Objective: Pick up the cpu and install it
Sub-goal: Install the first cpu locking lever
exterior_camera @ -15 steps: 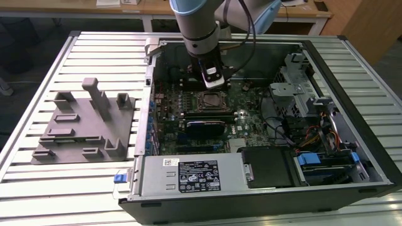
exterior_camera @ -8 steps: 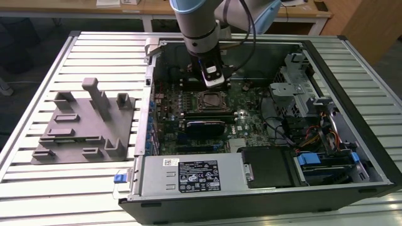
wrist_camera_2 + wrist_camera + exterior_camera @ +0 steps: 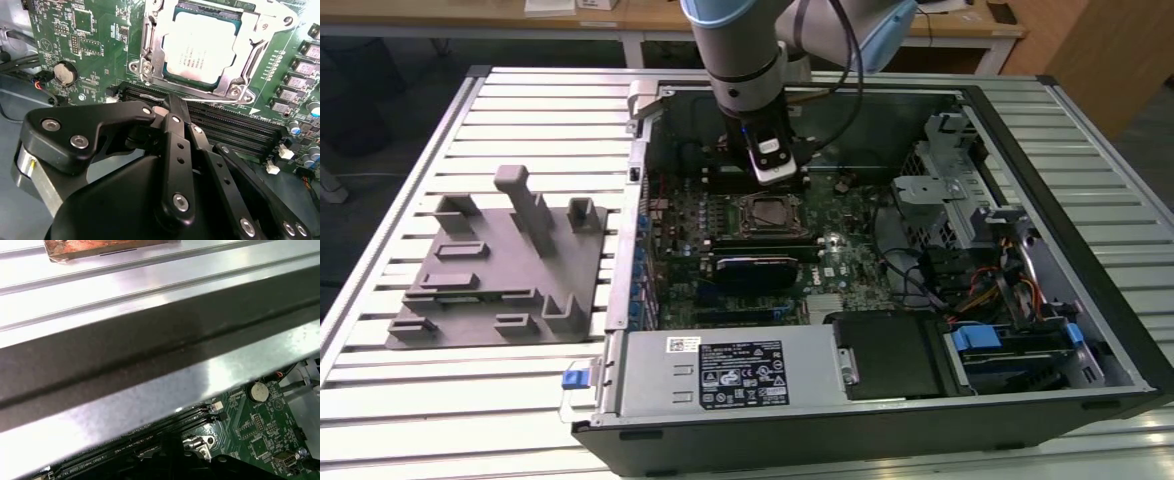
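The cpu (image 3: 200, 47), a pale silver square chip, lies in the motherboard socket (image 3: 767, 213) inside the open computer case, with the metal socket frame (image 3: 150, 60) around it. In the second wrist view my gripper (image 3: 169, 106) is shut, its black fingers meeting at a tip with nothing seen between them. That tip sits just off the socket's edge, over the black memory slots (image 3: 235, 130) and close to the thin wire lever (image 3: 210, 102). In the exterior view the gripper (image 3: 774, 172) hangs just behind the socket.
A large grey tray (image 3: 500, 270) with upright posts lies on the slatted table at the exterior view's left. The case walls (image 3: 640, 200), the drive bay and cables (image 3: 961, 250) and the power supply (image 3: 720, 375) ring the motherboard. A coin cell (image 3: 65, 74) sits near the socket.
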{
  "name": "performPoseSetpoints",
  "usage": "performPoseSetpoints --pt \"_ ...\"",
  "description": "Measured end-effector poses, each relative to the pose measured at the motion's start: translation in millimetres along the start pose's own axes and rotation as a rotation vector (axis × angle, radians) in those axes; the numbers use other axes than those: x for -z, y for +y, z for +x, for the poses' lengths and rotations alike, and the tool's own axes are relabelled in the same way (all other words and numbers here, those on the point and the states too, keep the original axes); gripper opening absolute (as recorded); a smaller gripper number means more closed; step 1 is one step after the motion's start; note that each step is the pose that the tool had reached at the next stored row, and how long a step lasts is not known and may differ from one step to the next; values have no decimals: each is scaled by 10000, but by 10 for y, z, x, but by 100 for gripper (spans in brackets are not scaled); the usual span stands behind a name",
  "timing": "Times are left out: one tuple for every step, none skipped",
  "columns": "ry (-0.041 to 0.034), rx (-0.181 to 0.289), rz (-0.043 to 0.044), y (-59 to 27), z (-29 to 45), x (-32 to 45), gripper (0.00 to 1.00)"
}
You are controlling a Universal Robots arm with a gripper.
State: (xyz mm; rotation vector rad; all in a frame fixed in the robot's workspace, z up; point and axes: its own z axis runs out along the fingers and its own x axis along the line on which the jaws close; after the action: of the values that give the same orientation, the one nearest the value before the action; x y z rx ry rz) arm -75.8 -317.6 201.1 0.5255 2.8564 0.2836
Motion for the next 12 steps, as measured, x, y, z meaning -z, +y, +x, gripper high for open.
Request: performPoseSetpoints --pt "-2 1 4 1 2 -3 11" --pt "-7 6 24 1 3 -7 11" --pt "-17 14 53 1 4 -11 11" --pt "-26 21 74 0 4 -16 11" --pt "-34 27 96 -2 5 -20 11" --pt "-42 33 118 -3 6 -26 11" --pt "-47 37 134 -4 7 -32 11" --pt "-47 38 134 -5 8 -38 11" --pt "-48 37 134 -5 9 -41 11" --pt "-48 37 136 -4 11 -43 11" --pt "-48 37 136 -2 12 -45 11" --pt "-48 37 135 -1 13 -46 11"
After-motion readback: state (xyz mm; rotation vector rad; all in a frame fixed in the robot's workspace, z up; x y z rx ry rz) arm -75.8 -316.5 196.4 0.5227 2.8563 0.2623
